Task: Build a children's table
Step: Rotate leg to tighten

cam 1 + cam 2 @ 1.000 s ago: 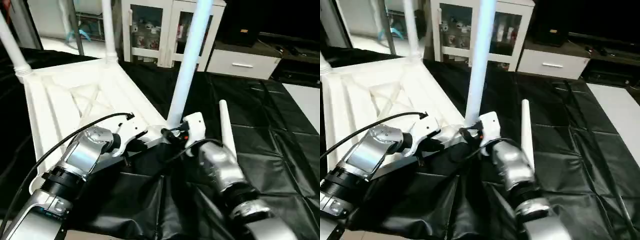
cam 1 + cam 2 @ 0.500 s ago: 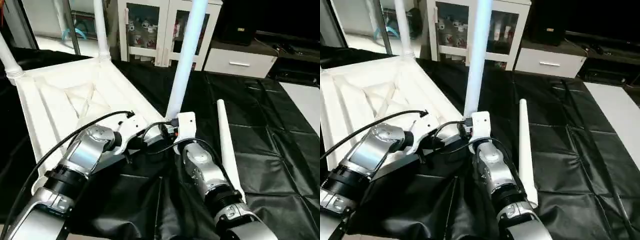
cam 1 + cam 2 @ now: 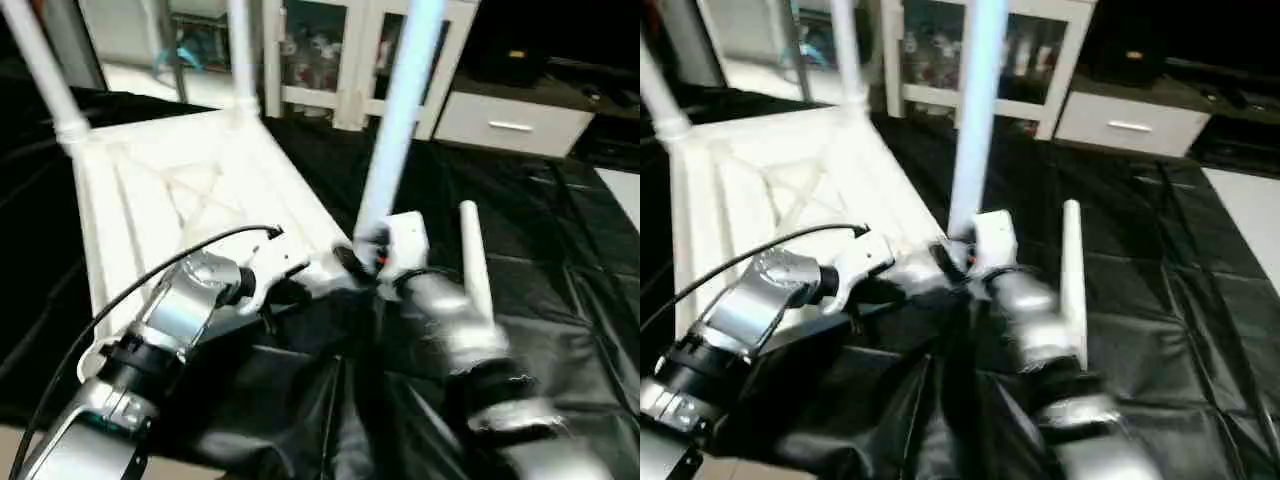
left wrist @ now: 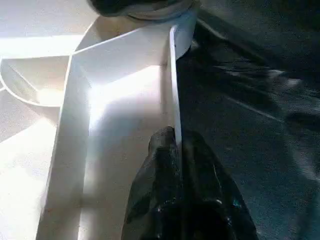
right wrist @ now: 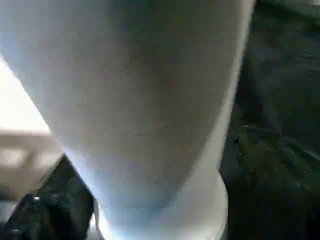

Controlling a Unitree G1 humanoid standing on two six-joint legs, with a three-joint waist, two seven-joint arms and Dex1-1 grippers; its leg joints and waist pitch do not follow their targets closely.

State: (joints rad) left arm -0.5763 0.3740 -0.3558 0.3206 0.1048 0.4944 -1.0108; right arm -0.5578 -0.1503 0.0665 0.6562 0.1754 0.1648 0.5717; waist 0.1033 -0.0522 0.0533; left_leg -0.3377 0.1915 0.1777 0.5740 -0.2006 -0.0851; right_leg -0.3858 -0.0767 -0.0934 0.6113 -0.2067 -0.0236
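Three legs are seen standing in the upturned top (the nearest just ahead of the right gripper, jaw state untellable). The left gripper is clamped on the top's rim. One leg lies unfitted beside the right gripper.

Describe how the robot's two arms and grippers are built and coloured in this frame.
Both forearms are silver metal cylinders with black ribbed collars. The left arm carries a thin black cable looping to a white wrist housing. The right arm ends in a white block with a small red mark. The left gripper's fingers are black.
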